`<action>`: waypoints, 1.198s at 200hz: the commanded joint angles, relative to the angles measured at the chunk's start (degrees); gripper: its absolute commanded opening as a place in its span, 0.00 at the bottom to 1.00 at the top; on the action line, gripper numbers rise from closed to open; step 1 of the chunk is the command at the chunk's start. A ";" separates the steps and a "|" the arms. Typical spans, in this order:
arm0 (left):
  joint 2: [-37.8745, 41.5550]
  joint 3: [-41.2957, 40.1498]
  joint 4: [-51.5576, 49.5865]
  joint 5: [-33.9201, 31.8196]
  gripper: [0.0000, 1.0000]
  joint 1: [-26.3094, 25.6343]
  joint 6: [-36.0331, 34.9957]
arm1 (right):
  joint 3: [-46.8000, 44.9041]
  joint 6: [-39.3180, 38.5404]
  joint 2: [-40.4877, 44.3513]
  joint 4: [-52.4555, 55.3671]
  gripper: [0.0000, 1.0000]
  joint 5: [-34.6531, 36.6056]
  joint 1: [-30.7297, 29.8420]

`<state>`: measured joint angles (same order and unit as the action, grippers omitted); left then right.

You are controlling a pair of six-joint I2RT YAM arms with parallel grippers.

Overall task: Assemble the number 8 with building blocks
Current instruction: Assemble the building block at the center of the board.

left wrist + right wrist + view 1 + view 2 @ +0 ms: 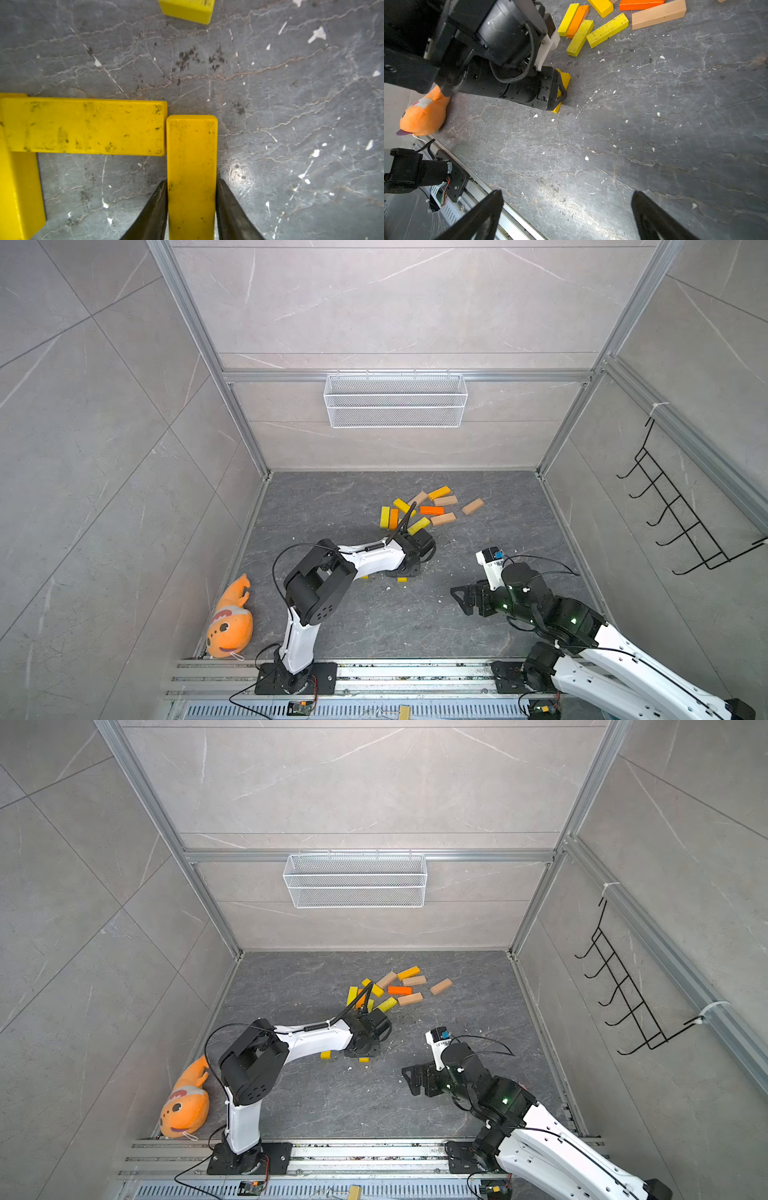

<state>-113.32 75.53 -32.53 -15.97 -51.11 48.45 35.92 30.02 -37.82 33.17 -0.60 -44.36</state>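
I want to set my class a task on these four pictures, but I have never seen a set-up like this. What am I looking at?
The machine is two robot arms, a left arm and a right arm, each ending in a two-fingered gripper. Two pictures look down on the whole scene from overhead. The other two come from cameras on the arms' wrists.

On the grey surface lie a loose heap of blocks in yellow, orange and tan, and an orange plush fish near a corner.

The left gripper has its fingers either side of a yellow block, which lies against the end of a second yellow block. Whether it grips, I cannot tell. The right gripper is open and empty.
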 commanded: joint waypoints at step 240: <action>-8.35 30.37 -11.67 9.64 0.49 10.59 -31.09 | 2.57 -1.00 1.22 0.95 0.99 3.16 -0.29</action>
<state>-117.69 101.97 -39.51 -6.98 -43.64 19.20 36.56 29.95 -36.99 32.82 1.39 -44.36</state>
